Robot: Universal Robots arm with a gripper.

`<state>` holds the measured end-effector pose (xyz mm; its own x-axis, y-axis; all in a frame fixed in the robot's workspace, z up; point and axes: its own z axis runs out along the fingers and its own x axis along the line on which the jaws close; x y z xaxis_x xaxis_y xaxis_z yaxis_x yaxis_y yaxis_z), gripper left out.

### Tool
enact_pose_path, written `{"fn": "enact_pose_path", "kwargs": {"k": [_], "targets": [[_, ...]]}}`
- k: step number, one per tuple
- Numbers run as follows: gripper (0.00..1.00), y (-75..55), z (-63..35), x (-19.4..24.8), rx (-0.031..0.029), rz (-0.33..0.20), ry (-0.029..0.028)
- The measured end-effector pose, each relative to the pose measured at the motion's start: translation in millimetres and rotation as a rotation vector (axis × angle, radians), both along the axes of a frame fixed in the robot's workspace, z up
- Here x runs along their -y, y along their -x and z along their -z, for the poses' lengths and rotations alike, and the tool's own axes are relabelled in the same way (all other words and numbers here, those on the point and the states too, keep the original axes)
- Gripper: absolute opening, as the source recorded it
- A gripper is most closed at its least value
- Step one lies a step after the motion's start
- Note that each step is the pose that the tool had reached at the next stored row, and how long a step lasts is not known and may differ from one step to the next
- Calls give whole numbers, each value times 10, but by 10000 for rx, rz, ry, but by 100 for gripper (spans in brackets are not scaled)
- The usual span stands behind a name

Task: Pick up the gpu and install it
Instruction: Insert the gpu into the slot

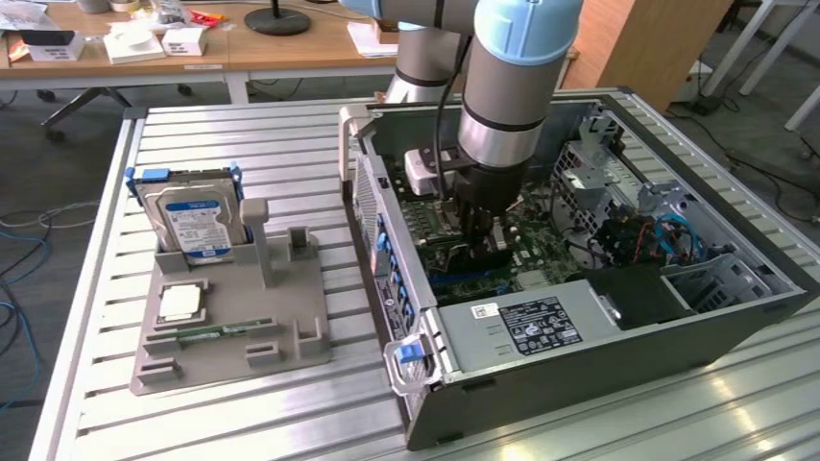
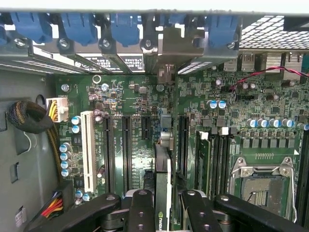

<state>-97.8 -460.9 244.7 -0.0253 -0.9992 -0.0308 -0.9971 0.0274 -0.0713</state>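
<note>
Over mobo slots (image 2: 126, 150): gripper (image 2: 164, 209) part-closed, clamping gpu (image 2: 162, 181); card edge-on, long axis toward rear latches (image 2: 77, 26).

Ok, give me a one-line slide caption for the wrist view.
The gripper holds the gpu edge-on above the green motherboard, lined up with its black expansion slots.

Hardly any legible text.
Nvidia eye logo on gpu (image 2: 162, 193) edge; drive (image 1: 195, 223) label and power supply (image 1: 539, 325) sticker print too small to read; board (image 2: 135, 96) markings unreadable.
</note>
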Motion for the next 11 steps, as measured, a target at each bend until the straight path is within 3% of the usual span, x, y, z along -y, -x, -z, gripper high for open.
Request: {"fn": "enact_pose_path", "kwargs": {"k": [11], "targets": [[26, -2, 4, 0, 4, -2, 0]]}}
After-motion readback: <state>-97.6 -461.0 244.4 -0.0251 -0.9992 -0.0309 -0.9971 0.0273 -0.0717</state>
